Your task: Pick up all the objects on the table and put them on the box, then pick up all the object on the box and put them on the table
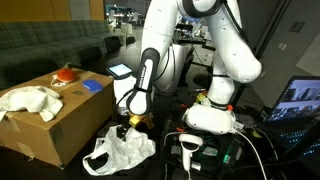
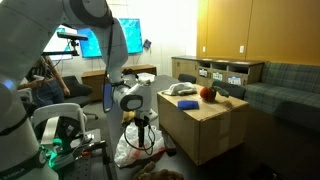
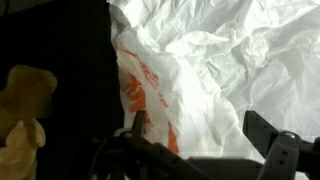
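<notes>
The white plastic bag (image 3: 210, 60), printed in orange, lies crumpled on the black table (image 3: 60, 40) right under my gripper (image 3: 200, 135). The gripper is open, its dark fingers (image 3: 264, 130) standing wide on either side of a fold of the bag. In both exterior views the gripper (image 1: 128, 124) (image 2: 140, 124) hangs low over the bag (image 1: 120, 152) (image 2: 133, 152), beside the brown cardboard box (image 1: 60, 125) (image 2: 205, 128). On the box lie an orange-red roundish piece (image 1: 65, 73) (image 2: 208, 94), a flat blue square (image 1: 93, 86) and a white cloth (image 1: 30, 100) (image 2: 180, 89).
A blurred tan-yellow object (image 3: 24, 105) lies on the table left of the bag. A white VR hand controller lies near the robot's base (image 1: 210, 118). A lit laptop (image 1: 300, 100) sits at the side, and a green sofa (image 1: 50, 45) stands behind the box.
</notes>
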### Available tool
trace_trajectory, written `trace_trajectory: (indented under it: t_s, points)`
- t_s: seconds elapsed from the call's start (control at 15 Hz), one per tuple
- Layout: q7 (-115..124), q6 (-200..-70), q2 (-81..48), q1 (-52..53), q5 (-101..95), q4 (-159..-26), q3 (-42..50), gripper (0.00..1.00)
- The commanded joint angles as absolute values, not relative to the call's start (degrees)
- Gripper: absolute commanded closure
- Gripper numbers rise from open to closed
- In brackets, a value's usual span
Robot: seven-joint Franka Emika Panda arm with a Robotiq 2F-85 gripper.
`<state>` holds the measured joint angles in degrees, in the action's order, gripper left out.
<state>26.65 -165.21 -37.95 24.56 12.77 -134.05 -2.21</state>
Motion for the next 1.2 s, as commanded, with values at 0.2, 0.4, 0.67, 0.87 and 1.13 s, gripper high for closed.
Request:
trace_trajectory:
  t_s: [0.2,0.4,0.67,0.87,1.13]
  points:
    - [27.11,-163.93,-44.68,23.23,13.6,-126.89,-4.65,0.0]
    - [26.18,-163.83,-46.29,22.41,13.78,-125.33,-6.33,0.0]
    - [23.78,-162.7,-46.28,20.67,13.19,-125.16,-8.58,0.31]
    - [21.14,-161.52,-44.75,19.99,12.19,-126.23,-9.49,0.55]
    - [16.55,-158.63,-41.98,20.12,9.52,-127.32,-9.74,0.84]
